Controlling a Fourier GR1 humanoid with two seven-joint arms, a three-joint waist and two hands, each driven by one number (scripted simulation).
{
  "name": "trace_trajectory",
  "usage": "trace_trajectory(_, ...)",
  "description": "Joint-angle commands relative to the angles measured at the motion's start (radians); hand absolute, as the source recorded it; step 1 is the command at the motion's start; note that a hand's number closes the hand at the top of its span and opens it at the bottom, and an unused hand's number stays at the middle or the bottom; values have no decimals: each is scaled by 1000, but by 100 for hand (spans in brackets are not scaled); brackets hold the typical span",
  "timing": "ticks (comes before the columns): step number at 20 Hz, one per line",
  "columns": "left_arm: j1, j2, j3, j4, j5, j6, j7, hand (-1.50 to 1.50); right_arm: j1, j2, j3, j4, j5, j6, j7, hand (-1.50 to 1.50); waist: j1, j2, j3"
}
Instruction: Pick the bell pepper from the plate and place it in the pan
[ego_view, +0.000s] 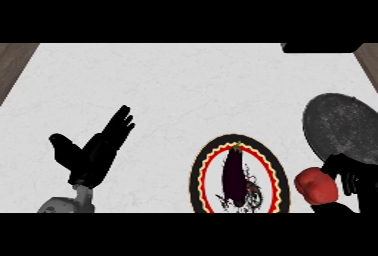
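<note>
Two hands are in view. Right hand (348, 174) is curled round the glossy red bell pepper (316, 186), which sits off the round plate with the red-and-yellow scalloped rim (198, 172), just beside that plate's right edge and below the dark round metal pan (341, 127). A dark purple aubergine (235, 172) lies on the plate. Judged step: carry phase, pepper lifted clear, not yet placed. Next move calls for travel away from the plate to over the pan's centre, then lowering and opening the fingers. Left hand (94, 150) rests well left of the plate on the white marbled worktop (184, 80), fingers straight, holding nothing.
</note>
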Motion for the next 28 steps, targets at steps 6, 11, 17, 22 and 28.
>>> trace_trajectory(6,-23,-36,0,32,-32,6,-27,0,-214,101,-239,481,-262,-37,-350,150,14,2,-1)
trace_trajectory(11,-64,-20,25,46,-11,-21,19,0,-386,223,-331,811,-368,5,-583,150,24,5,0)
trace_trajectory(17,-45,-48,-12,0,-30,-16,35,0,-561,246,-468,1217,-421,83,-869,150,40,8,1)
trace_trajectory(22,-52,-23,4,10,-38,-36,26,0,-623,186,-402,1439,-311,153,-727,-150,62,16,0)
trace_trajectory(28,-39,-42,-1,-28,-20,-38,50,0,-736,212,-446,1651,-322,260,-872,-150,60,17,4)
